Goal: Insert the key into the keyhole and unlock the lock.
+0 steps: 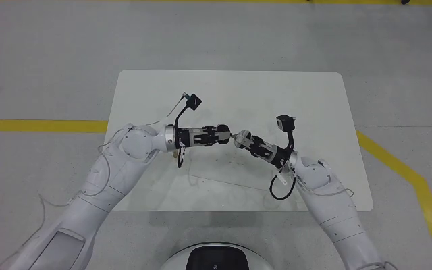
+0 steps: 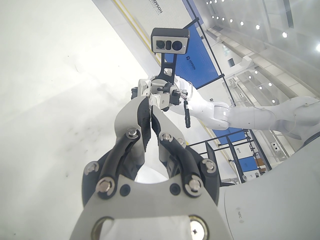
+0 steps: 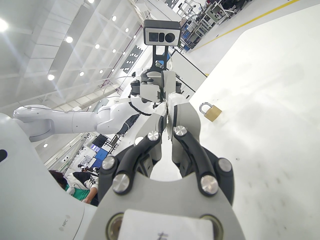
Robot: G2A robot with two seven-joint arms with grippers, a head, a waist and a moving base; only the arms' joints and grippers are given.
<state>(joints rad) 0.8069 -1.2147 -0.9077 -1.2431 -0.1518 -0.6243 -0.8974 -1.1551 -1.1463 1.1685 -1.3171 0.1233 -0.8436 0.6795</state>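
Observation:
My two grippers meet tip to tip above the middle of the white table [image 1: 304, 94]. The left gripper [image 2: 150, 111] is shut on a thin metal key [image 2: 151, 117], held edge-on between its dark pads. The right gripper [image 3: 167, 116] faces it, and its fingers close on the same small silvery key [image 1: 237, 138] from the other side. In the top view the left gripper [image 1: 228, 135] and right gripper [image 1: 246, 140] are almost touching. A brass padlock [image 3: 212, 113] with a steel shackle lies flat on the table, below and beside the left arm, apart from both grippers.
A yellow floor line [image 1: 47, 125] runs past the table on both sides. Wide bare tabletop lies toward the far edge [image 1: 229, 73].

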